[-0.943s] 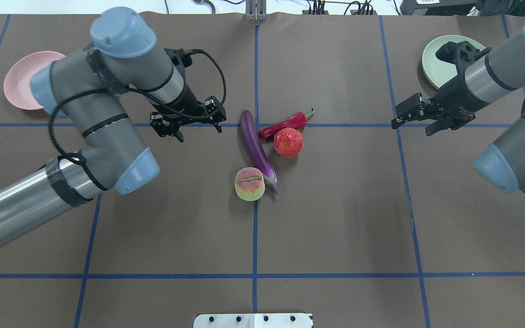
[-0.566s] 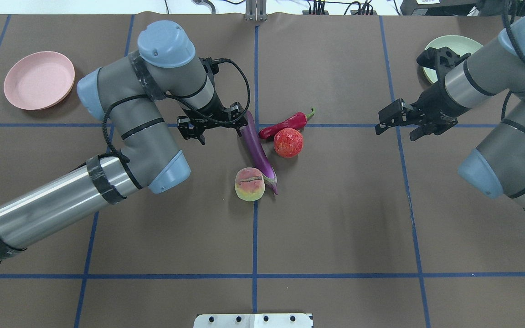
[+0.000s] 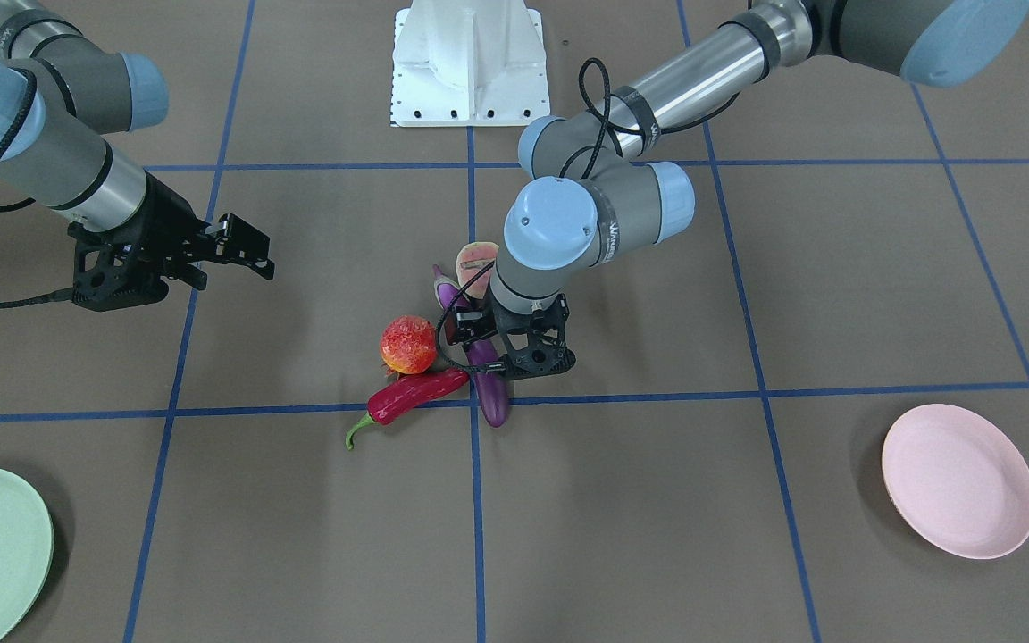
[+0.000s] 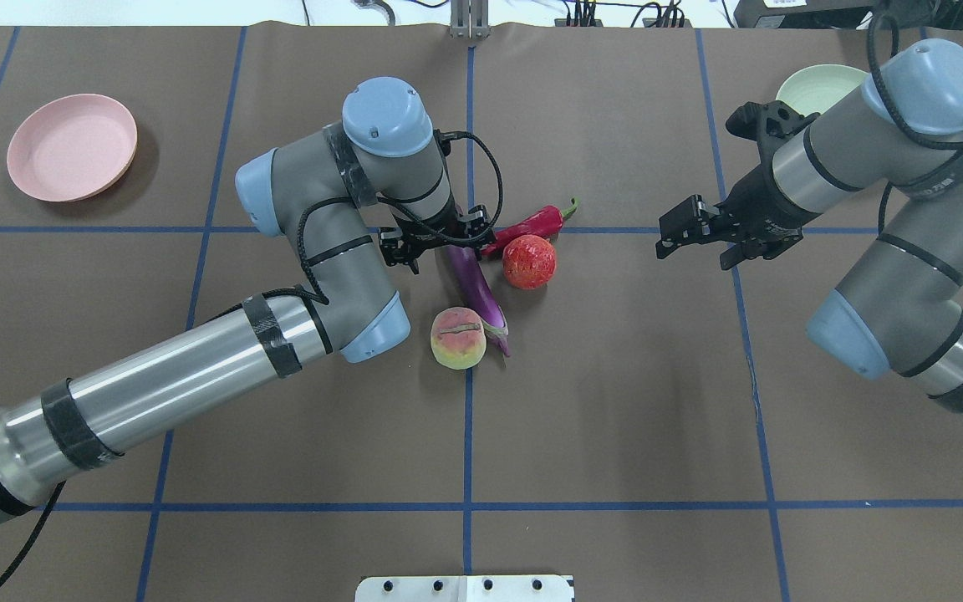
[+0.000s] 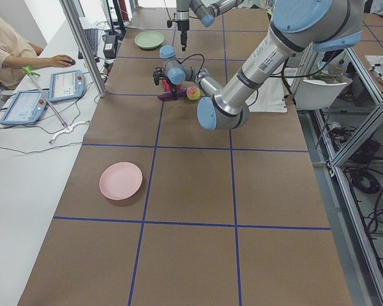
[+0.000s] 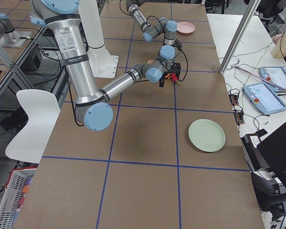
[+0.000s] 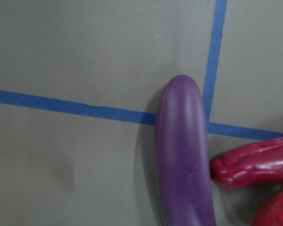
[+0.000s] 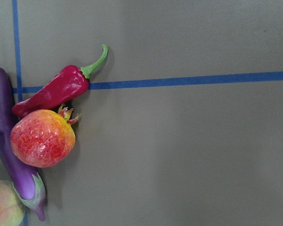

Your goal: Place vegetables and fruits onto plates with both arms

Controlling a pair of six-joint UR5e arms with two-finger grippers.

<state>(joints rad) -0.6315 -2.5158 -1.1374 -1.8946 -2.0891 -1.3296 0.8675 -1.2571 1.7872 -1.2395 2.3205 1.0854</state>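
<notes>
Though seemingly light and stiff, likely slippery: glossy purple eggplant (image 4: 477, 288), best taken mid-length by released left hand (image 4: 445, 242) straddling its blunt end; right hand (image 4: 690, 247) likewise released.

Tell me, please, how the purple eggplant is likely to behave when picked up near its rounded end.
The eggplant looks glossy, so it may slip. Being long, it would probably tilt if held off-centre. The chili seems to touch it and could get nudged.

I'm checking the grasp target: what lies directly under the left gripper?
The rounded end of the eggplant, with the tip of the chili beside it. Overhead, the left gripper covers that part of the eggplant.
</notes>
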